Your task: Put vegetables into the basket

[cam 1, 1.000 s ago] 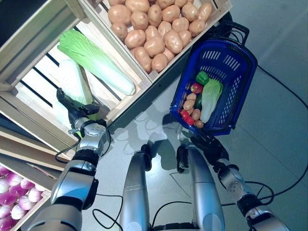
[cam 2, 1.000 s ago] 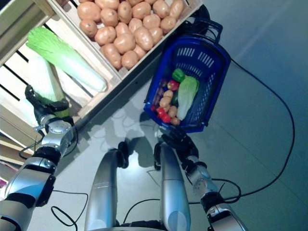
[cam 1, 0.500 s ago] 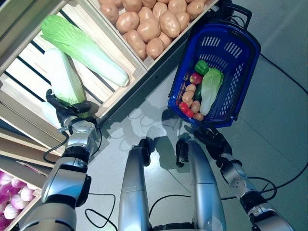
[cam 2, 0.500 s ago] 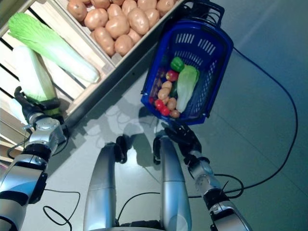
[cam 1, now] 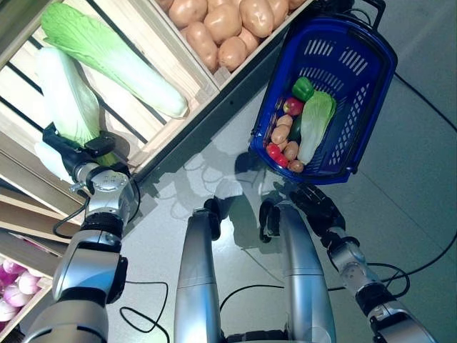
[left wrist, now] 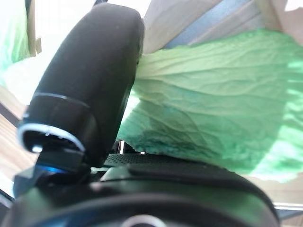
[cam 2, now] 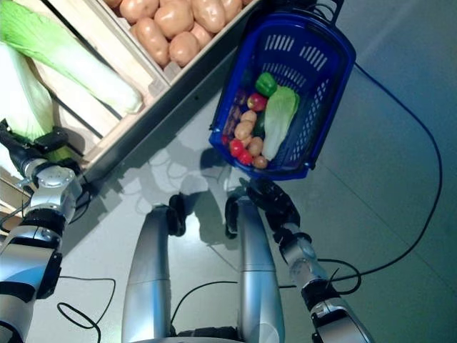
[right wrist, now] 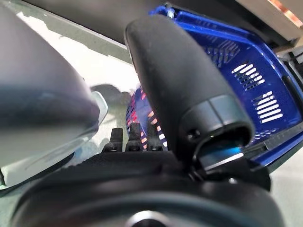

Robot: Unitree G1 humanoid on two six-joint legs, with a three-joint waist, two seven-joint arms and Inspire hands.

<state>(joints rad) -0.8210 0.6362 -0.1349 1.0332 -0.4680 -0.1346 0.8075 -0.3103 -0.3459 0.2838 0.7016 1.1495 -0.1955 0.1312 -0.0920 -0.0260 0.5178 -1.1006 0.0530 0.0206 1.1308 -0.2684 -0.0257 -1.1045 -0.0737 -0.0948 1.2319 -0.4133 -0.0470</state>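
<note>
The left robot hand [cam 1: 80,153] is up at the wooden crate [cam 1: 153,39], thumb and fingers just starting to close around the leafy green end of a napa cabbage [cam 1: 66,101]. The left wrist view confirms it: crinkled green leaf lying by the open thumb and the palm, not yet pressed. A second napa cabbage [cam 1: 107,57] lies just beside it in the same crate, untouched. Next crate over, a heap of potatoes [cam 1: 214,18].

Down on the floor sits the blue basket [cam 1: 364,61], already carrying a fair load: a green pepper [cam 1: 303,88], a red tomato [cam 1: 291,107], a few small potatoes [cam 1: 280,134], some little red pieces [cam 1: 274,152] at the near end, and a cabbage [cam 1: 314,127] lying along the middle.

The right robot hand [cam 1: 315,207] hangs just short of the basket's near rim, holding nothing. From its own wrist view the fingers are spread open, thumb sticking out toward the blue plastic.

So this looks like the pick-up step: the hand is still closing on the cabbage, and it has not yet left the crate. After that comes lifting it clear of the crate's front board, then swinging it well across to the basket. It is long and to be held by the soft leaf end, so it may droop or slip.
</note>
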